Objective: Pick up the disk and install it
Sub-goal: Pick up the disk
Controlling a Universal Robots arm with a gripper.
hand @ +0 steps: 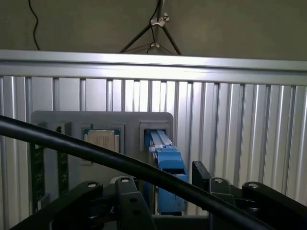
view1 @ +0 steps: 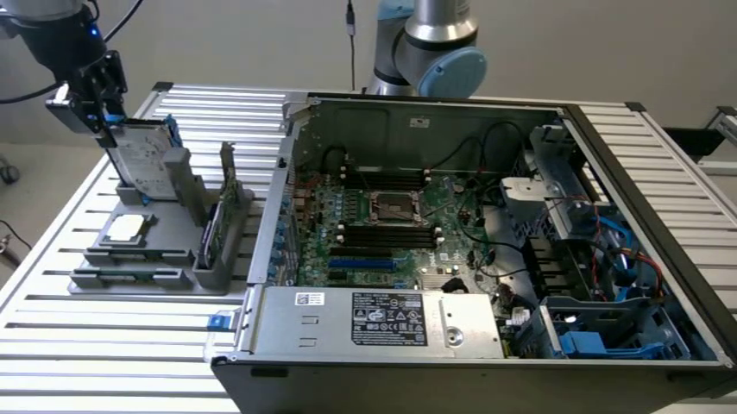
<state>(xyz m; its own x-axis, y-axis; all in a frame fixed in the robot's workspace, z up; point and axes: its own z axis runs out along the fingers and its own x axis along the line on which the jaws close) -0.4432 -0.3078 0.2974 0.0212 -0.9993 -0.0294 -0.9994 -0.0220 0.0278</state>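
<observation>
Closest to the lens in the exterior view sat the grey power supply box (view1: 381,321) at the front of the open computer case (view1: 645,216), with the green circuit board (view1: 392,224) on its floor behind. Well apart, toward the exterior view's left, a grey holder (view1: 173,276) rested on the slatted metal table (view1: 69,345). It carried a square silver chip (view1: 124,227) lying flat and a thin green card (view1: 211,228) on edge. At its far end stood the disk (view1: 144,159), upright in its slot. The gripper (view1: 106,116) hung at the disk's top edge, though contact could not be told from there

In the wrist view a thick black cable (hand: 96,153) crossed nearest the lens. Beyond it the gripper (hand: 165,189) had its jaws spread wide, one on each side of the disk's blue frame (hand: 169,165), pinching nothing. The chip (hand: 100,139) lay in its pocket just beside the disk

By my reading the pick-up was the step in hand and the grasp not yet made, with the disk seated in the holder, nowhere near the case. A sound grip would call for the jaws to sit square to the frame's flat sides and low enough to catch it firmly before any lift
</observation>
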